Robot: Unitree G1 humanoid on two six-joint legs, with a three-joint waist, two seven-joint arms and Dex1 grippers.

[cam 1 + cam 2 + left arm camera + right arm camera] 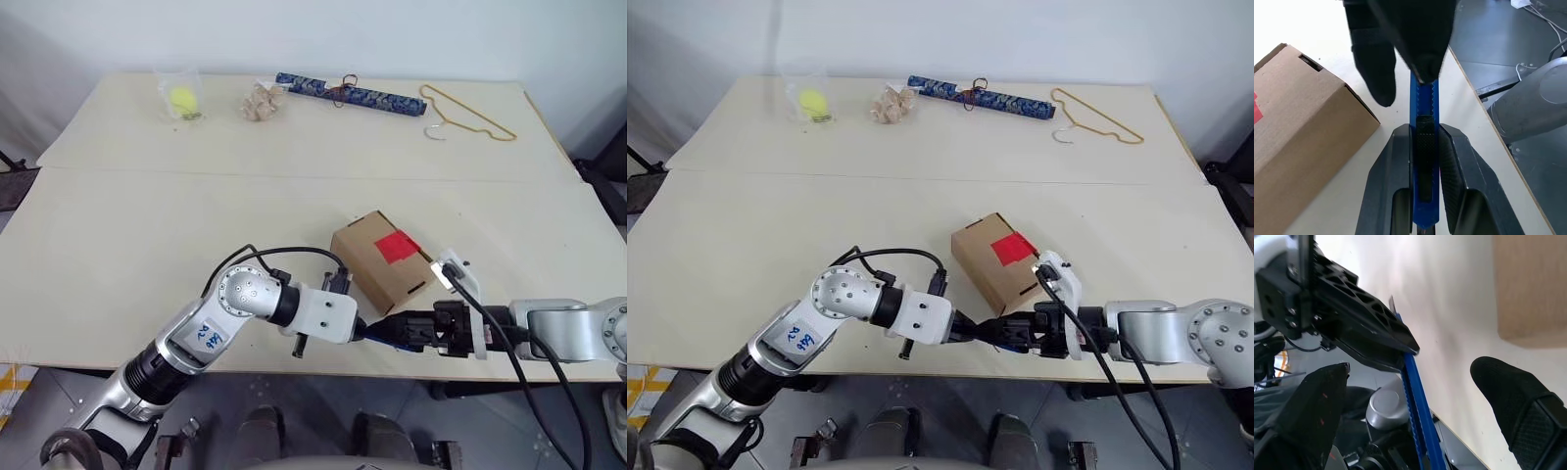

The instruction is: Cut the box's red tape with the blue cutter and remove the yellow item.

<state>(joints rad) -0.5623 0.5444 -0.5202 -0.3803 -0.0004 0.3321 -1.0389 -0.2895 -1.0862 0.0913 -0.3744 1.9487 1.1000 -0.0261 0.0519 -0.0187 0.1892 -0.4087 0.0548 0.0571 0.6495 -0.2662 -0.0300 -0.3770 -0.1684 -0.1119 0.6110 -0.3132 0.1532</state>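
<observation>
Left gripper [1425, 181]: at the table's near edge, fingers clamped on the blue cutter [1423, 122], which lies level along that edge and points toward the right gripper.

Right gripper [1415, 396]: just off the near edge, facing the left one, fingers spread wide to either side of the cutter's free end; neither pad is seen pressing on it.

Blue cutter: slim, held over the near edge between the two grippers, black slider facing up between the left fingers.

Box [377, 259]: brown cardboard, lid shut, resting on the table [147, 235] just behind the two grippers, near the near edge and right of centre, turned at an angle.

Red tape [397, 246]: square patch on the lid's right part, running over its edge.

Far edge, left to right: yellow-green ball in a clear bag [182, 97]; pale wooden puzzle [262, 101]; long dark blue patterned roll [351, 94]; wire hanger [463, 114] toward the far right corner.
</observation>
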